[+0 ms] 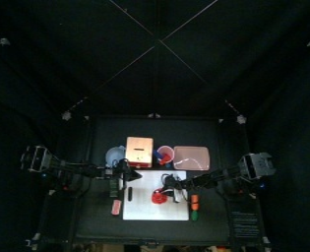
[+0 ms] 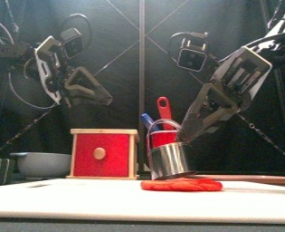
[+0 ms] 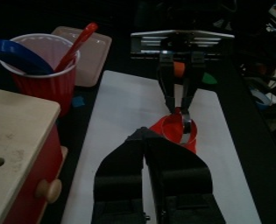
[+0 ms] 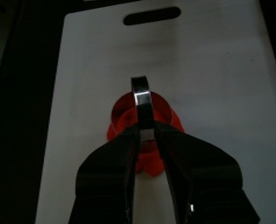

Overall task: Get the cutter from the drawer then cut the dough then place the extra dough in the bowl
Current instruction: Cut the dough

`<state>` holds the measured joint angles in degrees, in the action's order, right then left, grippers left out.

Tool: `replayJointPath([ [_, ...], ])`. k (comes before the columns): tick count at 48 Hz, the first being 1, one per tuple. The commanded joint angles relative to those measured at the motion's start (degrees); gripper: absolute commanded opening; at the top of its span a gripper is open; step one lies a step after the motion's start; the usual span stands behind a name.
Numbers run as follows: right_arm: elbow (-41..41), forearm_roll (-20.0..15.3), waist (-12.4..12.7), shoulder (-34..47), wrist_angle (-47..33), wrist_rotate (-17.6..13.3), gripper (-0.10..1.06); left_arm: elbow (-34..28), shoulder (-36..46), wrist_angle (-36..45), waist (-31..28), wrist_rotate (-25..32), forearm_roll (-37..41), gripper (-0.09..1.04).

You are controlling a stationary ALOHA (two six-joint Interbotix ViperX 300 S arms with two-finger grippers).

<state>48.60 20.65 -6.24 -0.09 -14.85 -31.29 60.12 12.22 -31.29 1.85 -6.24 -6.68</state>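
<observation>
The red dough [image 2: 181, 185] lies on the white cutting board [image 2: 60, 201], and the round metal cutter [image 2: 171, 161] stands on it. My right gripper [image 2: 185, 138] slants down from the right onto the cutter. In the right wrist view that gripper [image 4: 140, 131] is shut on the cutter's wire handle [image 4: 139, 91] above the dough [image 4: 126, 129]. My left gripper [image 2: 94, 88] hangs high at the left, shut and holding nothing. Its wrist view shows the left gripper [image 3: 148, 140] short of the dough [image 3: 173, 131]. The blue-grey bowl [image 2: 42, 163] sits at the far left.
The wooden box with its red drawer front [image 2: 103, 154] stands left of the cutter. Behind the cutter is the red cup [image 2: 166, 138] with a blue and a red utensil. The pink tray [image 1: 193, 156] lies at the back right. Small orange, green and pink pieces [image 1: 116, 207] lie beside the board.
</observation>
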Motion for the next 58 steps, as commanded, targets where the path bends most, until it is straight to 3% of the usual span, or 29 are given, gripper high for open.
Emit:
replayJointPath([
  [1, -1.05, 0.09, -0.62, -1.05, 0.53, -0.09, 0.63, -0.62, 0.26, -0.53, 0.26, 0.00, 0.09, 0.35],
  [30, -1.58, 0.79, -1.93, -2.99, 4.13, 0.00, 0.78, -0.62, 0.26, -0.53, 0.53, 0.00, 0.09, 0.35],
  [50, 1.58, 2.90, -4.57, -16.17, 9.40, -0.26, 0.79, -0.97, 0.35, -0.53, 0.53, 0.18, 0.09, 0.35],
  [58, 4.66, 0.70, -4.83, -24.61, 9.23, -0.88, 0.79, -1.41, 0.35, -0.53, 0.70, 0.26, 0.09, 0.37],
])
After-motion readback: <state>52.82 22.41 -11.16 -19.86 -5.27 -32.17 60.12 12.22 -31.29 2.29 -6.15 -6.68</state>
